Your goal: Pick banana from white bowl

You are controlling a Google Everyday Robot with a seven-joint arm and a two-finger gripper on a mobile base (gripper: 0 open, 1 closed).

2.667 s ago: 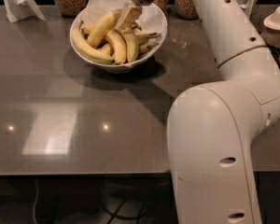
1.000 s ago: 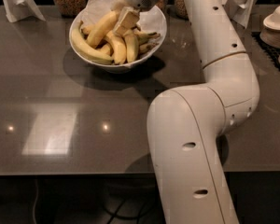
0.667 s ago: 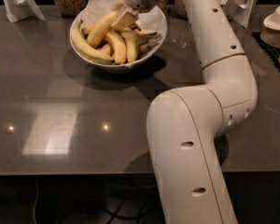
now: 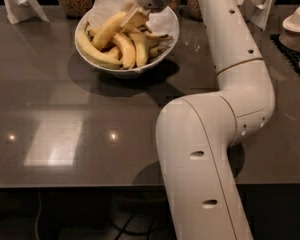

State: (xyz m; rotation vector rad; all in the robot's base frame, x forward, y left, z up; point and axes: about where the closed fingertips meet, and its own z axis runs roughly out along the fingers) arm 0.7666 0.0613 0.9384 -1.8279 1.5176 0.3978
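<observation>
Gripper: I have the gripper [image 4: 134,19] low over the far side of the white bowl [image 4: 101,69], right down at the fruit.
Grip: as far as I can read it, the jaws are clamped on the upper end of the banana [image 4: 109,30].
Banana: it slants across the top of the pile. Its far end is raised into the gripper and its lower end rests on the other bananas [image 4: 92,51], inside the bowl.
Bowl: it sits on the dark tabletop [image 4: 65,114], lined with paper [image 4: 101,11].
Done: I judge the reach and the grasp complete.
Left: the lift. The banana has not cleared the rim yet.
Watch: it touches its neighbours and may drag one up.
</observation>
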